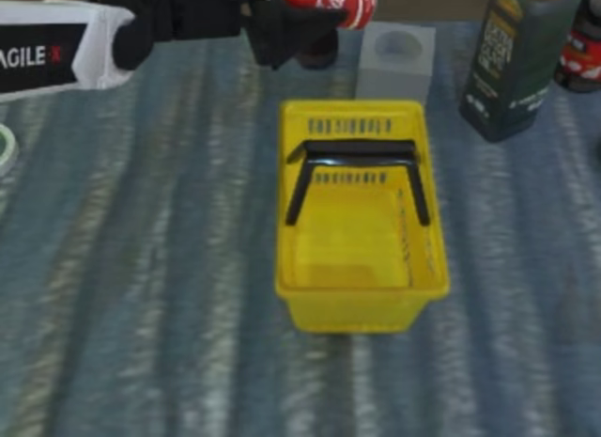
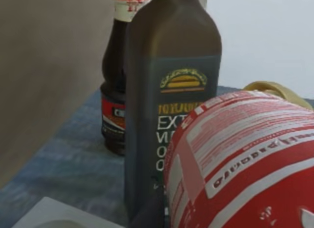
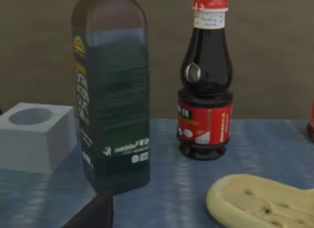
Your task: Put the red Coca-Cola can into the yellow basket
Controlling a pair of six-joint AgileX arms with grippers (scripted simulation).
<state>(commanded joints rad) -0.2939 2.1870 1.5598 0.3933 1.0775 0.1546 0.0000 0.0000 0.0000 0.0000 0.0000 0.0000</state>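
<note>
While the left gripper (image 1: 315, 23) is holding the red Coca-Cola can (image 1: 333, 3) aloft at twelve o'clock, the yellow basket (image 1: 362, 310) is waiting empty; right gripper's jaws barely seen.

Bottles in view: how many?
2, both at the table's far right: the dark green oil bottle and, beside it at the top view's right edge, the dark red-labelled bottle. More may sit out of frame.

Glossy printed metal is seen on the red Coca-Cola can (image 1: 331, 2); smooth shiny plastic on the yellow basket (image 1: 361, 307); streaked, matt cloth on the desk (image 1: 141, 287).
</note>
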